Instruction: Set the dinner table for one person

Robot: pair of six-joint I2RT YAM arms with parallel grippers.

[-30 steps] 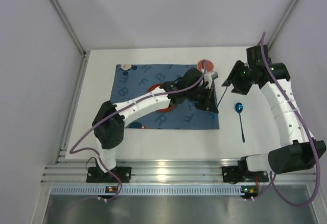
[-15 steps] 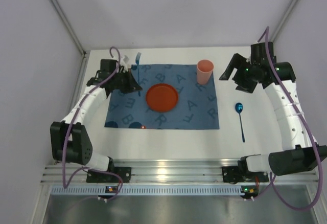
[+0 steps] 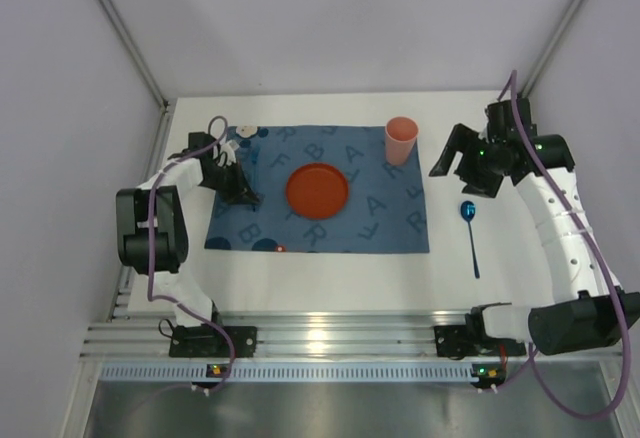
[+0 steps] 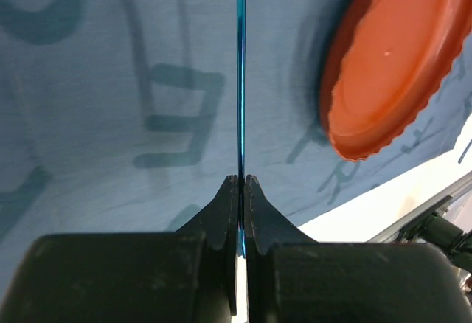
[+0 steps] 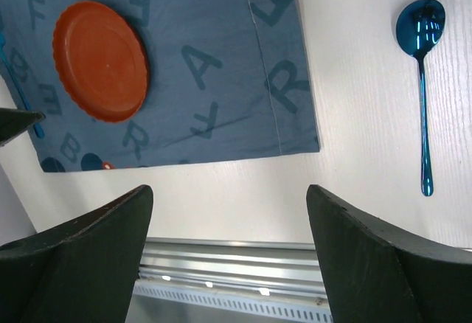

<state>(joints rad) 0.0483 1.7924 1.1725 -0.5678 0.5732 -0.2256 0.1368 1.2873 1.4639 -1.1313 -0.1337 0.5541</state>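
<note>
My left gripper (image 3: 241,188) is shut on a thin blue metal utensil (image 4: 240,80), seen edge-on, and holds it over the left part of the dark blue letter-printed mat (image 3: 380,218). An orange plate (image 3: 318,190) lies in the mat's middle, right of this gripper, and also shows in the left wrist view (image 4: 391,65). A pink cup (image 3: 401,140) stands at the mat's back right corner. A blue spoon (image 3: 468,233) lies on the white dinner table (image 3: 330,283), right of the mat. My right gripper (image 3: 462,163) is open and empty, above the table just behind the spoon (image 5: 422,80).
The ribbed aluminium rail (image 3: 330,343) runs along the table's near edge, with both arm bases on it. Grey walls close the left, back and right sides. My left arm is folded back at the table's left edge (image 3: 150,228).
My left arm has pulled back from the cup side to the mat's left part, now holding the blue utensil low over the mat. The plate is uncovered. My right gripper has shifted slightly.
</note>
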